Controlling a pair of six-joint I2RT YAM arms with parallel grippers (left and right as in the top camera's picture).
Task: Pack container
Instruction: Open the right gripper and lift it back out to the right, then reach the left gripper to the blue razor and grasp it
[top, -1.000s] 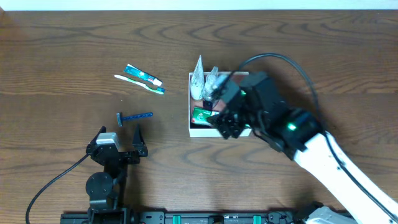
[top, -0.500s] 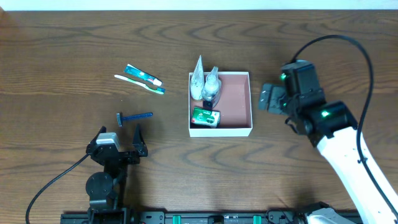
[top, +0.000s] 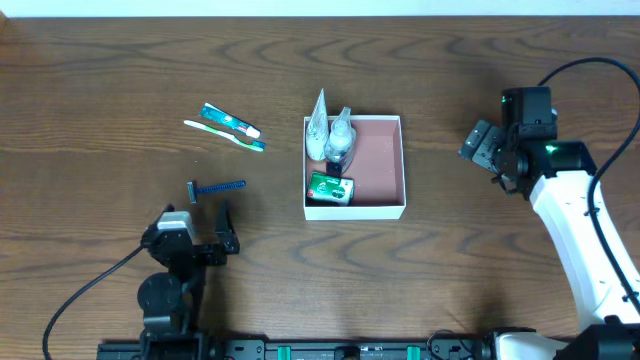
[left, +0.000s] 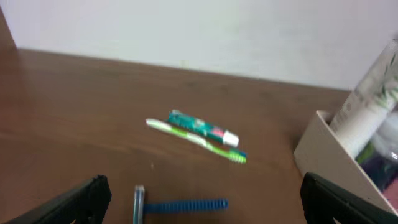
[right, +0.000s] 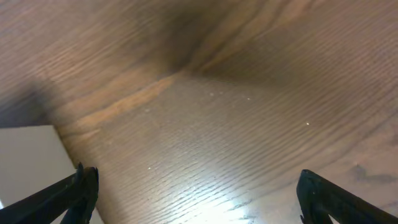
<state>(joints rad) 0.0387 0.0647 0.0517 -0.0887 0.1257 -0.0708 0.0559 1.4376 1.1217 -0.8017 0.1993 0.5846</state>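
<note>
Partly packed. Square white-walled container (top: 380, 165), centre of wooden desk (top: 100, 80), holds white tube (top: 318, 120), clear bottle (top: 341, 140), green packet (top: 330, 187). Teal toothpaste tube (top: 230, 121), white toothbrush (top: 222, 134), blue razor (top: 217, 188) lie outside. Left gripper (top: 195, 218) and right gripper (top: 478, 148) both apart, empty.

Right gripper (top: 474, 150) moved away from above the container (top: 403, 165) and drawn back toward the right edge of the worktop (top: 120, 60), now well apart from the box, jaws spread wider than before, container floor and green packet (top: 330, 188) uncovered again
</note>
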